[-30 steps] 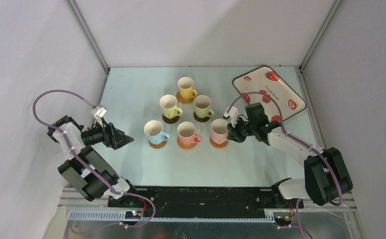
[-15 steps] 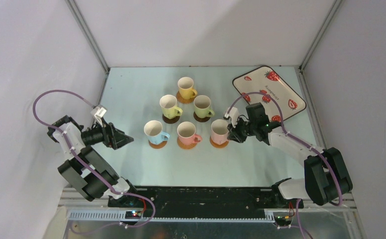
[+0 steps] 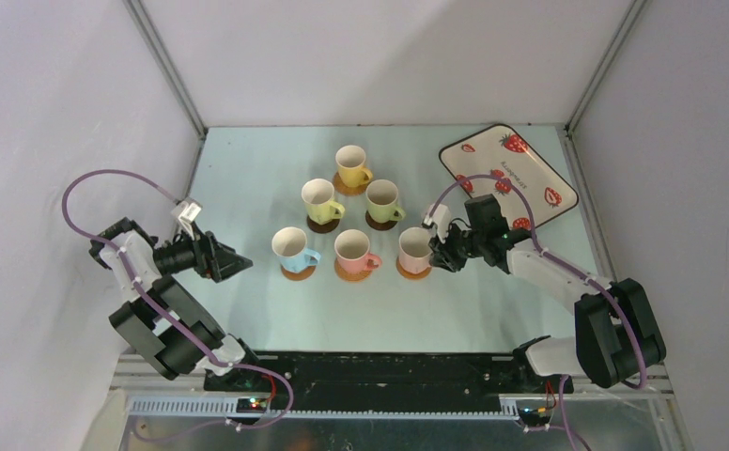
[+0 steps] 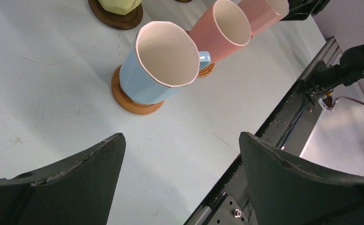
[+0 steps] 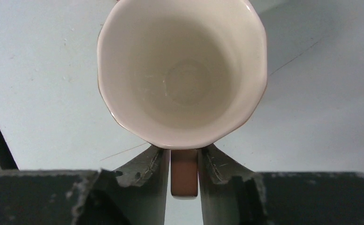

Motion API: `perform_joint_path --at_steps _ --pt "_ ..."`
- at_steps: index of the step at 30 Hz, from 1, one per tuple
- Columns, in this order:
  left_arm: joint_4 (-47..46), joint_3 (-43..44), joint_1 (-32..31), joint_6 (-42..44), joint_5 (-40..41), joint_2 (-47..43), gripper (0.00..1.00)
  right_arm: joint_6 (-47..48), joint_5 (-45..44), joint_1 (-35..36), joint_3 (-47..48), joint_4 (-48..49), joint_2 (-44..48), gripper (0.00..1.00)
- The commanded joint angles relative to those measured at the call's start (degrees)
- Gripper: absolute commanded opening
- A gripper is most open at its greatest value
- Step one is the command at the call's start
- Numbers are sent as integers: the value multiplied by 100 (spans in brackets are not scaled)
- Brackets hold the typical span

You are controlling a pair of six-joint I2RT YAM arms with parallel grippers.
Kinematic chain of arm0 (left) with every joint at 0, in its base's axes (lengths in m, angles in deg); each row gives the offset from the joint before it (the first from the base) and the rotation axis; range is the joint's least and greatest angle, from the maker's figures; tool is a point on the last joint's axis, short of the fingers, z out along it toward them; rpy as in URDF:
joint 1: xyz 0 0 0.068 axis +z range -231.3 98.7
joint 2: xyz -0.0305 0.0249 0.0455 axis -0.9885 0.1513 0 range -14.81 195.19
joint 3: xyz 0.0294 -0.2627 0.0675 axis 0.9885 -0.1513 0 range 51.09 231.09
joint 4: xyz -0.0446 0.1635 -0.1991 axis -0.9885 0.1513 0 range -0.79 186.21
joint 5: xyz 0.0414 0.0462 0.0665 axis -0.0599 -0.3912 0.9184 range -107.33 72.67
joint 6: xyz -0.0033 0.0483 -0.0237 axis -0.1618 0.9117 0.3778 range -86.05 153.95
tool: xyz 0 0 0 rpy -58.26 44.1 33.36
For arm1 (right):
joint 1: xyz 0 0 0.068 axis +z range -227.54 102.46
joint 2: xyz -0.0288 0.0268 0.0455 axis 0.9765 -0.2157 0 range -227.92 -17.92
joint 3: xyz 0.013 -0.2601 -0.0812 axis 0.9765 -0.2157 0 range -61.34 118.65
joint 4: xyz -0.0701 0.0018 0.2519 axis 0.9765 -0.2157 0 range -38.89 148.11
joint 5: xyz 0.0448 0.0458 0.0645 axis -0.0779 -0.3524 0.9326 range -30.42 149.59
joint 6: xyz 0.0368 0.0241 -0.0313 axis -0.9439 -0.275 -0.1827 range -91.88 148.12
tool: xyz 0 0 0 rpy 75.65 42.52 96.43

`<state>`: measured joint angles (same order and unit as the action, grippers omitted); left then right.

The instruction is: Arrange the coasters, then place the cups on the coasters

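Two right fingers [image 5: 147,171] flank pink cup [image 5: 182,70] handle; arm [image 3: 549,268] extended low, leftward.

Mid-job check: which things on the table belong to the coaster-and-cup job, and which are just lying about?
Job: yellow handled mug; two pale green mugs; light blue mug; two pink mugs; beneath them two dark brown round flat coasters and four orange-tan wooden coasters.
Lying about: cream rounded-rectangle tray with red strawberry prints, far right.
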<state>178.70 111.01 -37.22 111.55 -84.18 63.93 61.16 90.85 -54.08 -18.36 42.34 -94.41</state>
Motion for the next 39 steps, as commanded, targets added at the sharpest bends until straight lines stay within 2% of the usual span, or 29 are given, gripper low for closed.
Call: perform_joint_path --at_steps 1,7,12,14,15,25,29,31,33,36,39 --pt "253 143 66 119 -192 -104 98 111 270 -47 113 7 158 33" --pt "253 143 68 121 -194 -112 98 195 310 -83 114 -52 209 51" --pt "250 145 69 110 -190 -117 98 371 343 -143 114 -180 350 85" --pt "248 143 69 111 -195 -120 99 435 388 -204 114 -242 470 97" --pt "252 143 67 107 -190 -126 98 455 459 -229 114 -299 559 99" --pt "247 134 73 106 -202 -157 98 1007 860 -775 184 -929 1808 100" --pt "251 136 74 107 -210 -157 98 632 654 -918 550 -1165 2078 99" --pt "248 136 72 99 -212 -159 98 190 180 -970 666 -925 2193 99" --pt "248 142 76 86 -217 -172 98 -486 -663 -990 743 -374 2274 99" --pt "252 139 111 89 -248 -211 98 -1229 -2450 -999 772 566 2319 99" --pt "251 167 207 68 -306 -248 98 -1705 -3621 -1011 734 1118 2314 99"
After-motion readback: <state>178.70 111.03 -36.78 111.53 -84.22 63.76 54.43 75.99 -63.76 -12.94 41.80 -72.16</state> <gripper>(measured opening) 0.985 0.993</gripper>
